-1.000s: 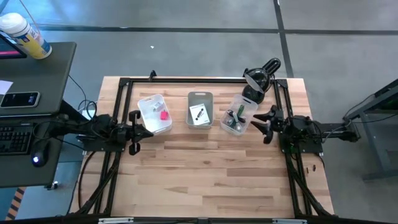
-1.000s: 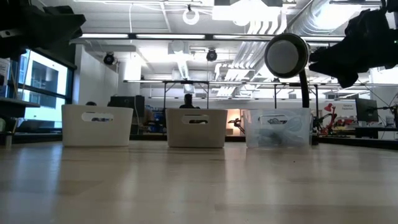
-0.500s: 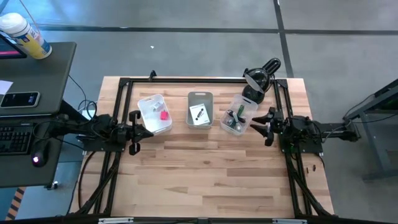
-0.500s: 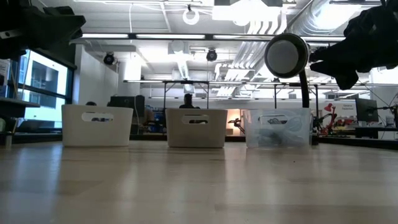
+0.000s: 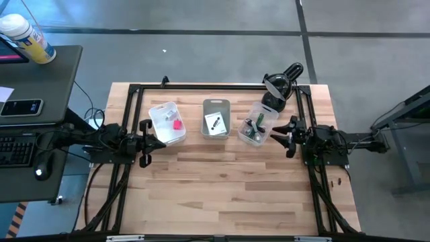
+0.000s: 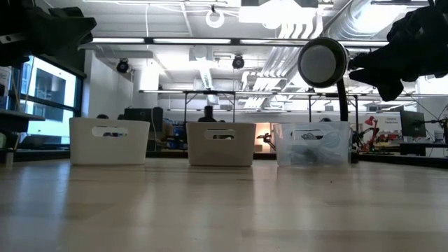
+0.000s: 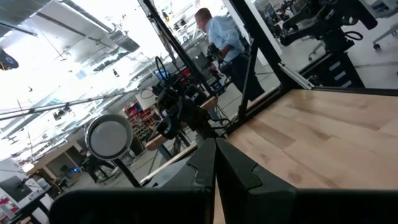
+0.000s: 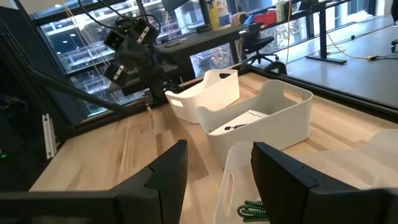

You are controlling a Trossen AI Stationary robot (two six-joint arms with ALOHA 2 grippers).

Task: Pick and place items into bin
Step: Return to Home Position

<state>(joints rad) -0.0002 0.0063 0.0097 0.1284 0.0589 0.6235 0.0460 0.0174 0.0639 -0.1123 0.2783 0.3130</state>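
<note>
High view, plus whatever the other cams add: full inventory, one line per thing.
table: 1, light wood, under everything
white bin: 1, white, left end of the bin row
pink block: 1, pink, inside the white bin
gray bin: 1, gray, middle of the row
white card: at least 1, white printed black, inside the gray bin
clear bin: 1, clear, right end of the row
green and black items: several, inside the clear bin
round disc on a post: 1, dark, behind the clear bin
side desk: 1, dark, left of the table
person: 1, light-blue shirt, room beyond
left gripper: shut, near the white bin
right gripper: open, beside the clear bin
</note>
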